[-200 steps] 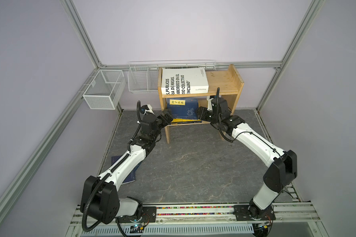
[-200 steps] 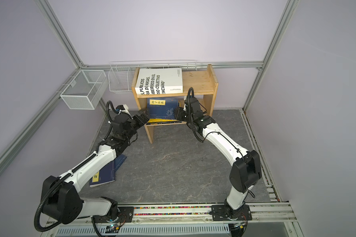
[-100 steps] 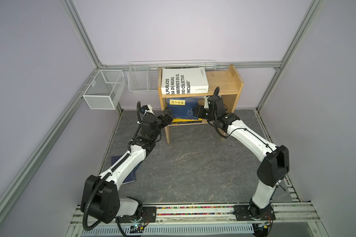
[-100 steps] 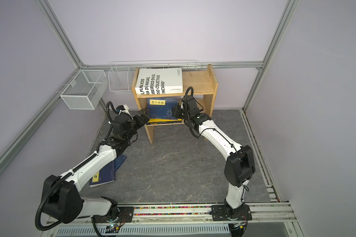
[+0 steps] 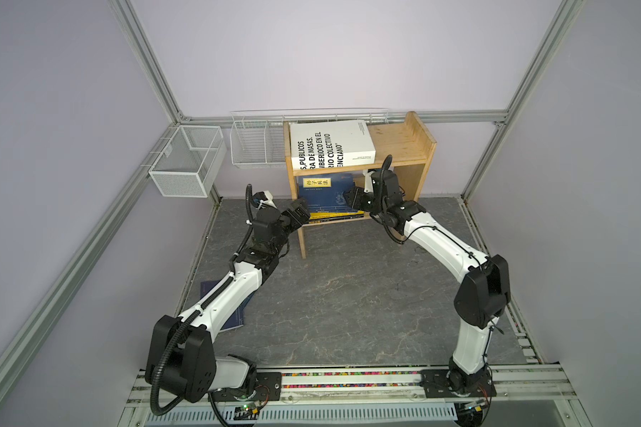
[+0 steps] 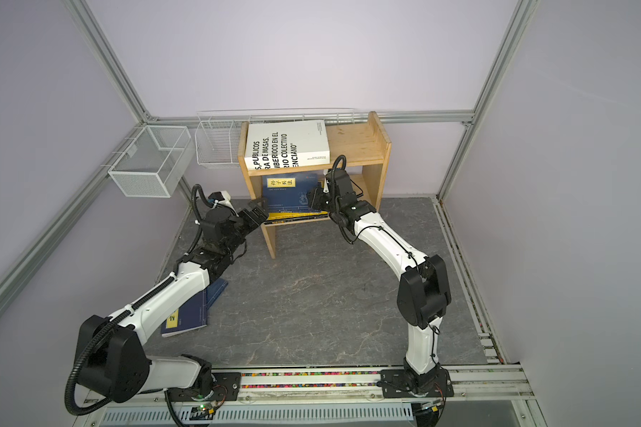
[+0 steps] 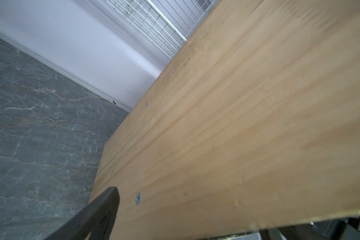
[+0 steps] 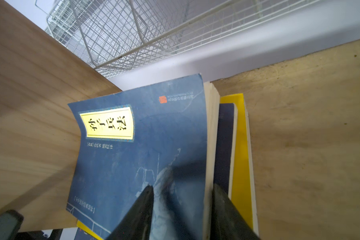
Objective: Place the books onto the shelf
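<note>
Shelf (image 5: 396, 140) far centre in both top views: white book (image 5: 332, 148) on upper tier, navy book (image 5: 322, 196) atop lower-tier stack, spare navy book (image 6: 193, 310) on worktop (image 5: 348, 295); left hand (image 5: 299, 215) spread wide at shelf's left panel. Left wrist: one finger (image 7: 100, 212) beside panel. Right wrist: right hand (image 8: 182, 187) straddling navy book's edge; clamped or not, cannot tell.

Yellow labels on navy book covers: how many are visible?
2: one on the top book, lower tier of the shelf; one on the floor book under the left arm. More may be hidden.
</note>
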Robot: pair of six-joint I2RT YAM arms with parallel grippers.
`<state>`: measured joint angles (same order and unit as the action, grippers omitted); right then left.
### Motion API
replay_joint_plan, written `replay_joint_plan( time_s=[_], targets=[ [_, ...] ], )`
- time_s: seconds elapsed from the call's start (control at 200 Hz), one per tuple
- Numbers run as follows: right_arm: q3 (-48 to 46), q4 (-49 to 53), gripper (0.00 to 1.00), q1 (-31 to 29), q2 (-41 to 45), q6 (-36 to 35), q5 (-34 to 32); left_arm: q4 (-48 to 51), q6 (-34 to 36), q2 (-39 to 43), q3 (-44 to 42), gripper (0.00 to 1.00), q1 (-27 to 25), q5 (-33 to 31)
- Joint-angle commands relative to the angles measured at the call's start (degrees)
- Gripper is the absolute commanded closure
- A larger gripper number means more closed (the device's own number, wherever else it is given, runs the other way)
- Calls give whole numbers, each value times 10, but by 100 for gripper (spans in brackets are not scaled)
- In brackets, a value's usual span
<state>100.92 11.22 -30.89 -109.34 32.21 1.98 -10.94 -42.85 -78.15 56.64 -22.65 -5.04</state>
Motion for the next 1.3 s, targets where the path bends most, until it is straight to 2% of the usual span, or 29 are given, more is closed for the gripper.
replay_joint_plan(
  time_s=[0.0, 0.23, 0.475, 0.605, 0.695, 0.825, 1.065, 1.19, 1.295],
  targets=[
    [-16, -45, 56, -4, -15, -12, 65, -11, 0, 15, -12, 1, 5, 2],
    [-51, -146, 55, -2, -12, -19, 102, -20, -8, 19, -26, 1, 7, 8],
    [-28, -71, 56, 0, -9, 31, 101, -18, -9, 31, -35, 1, 11, 4],
    [-56, -57, 56, -2, 17, 35, 62, -20, -11, 33, -38, 1, 11, 7],
    [-74, -60, 49, -1, 35, 24, 28, -23, -14, 28, -39, 1, 13, 12],
    [-88, -65, 48, -2, 55, 4, -9, -28, -18, 27, -43, 1, 13, 15],
    [-93, -70, 47, -2, 77, -21, -38, -16, -11, 43, -53, 1, 15, 10],
    [-129, -87, 43, -1, 114, -23, -55, 33, 0, 78, -74, 1, 21, -26],
    [-163, -97, 40, -3, 154, -27, -51, 89, -25, 121, -120, 1, 42, -80]
  ],
)
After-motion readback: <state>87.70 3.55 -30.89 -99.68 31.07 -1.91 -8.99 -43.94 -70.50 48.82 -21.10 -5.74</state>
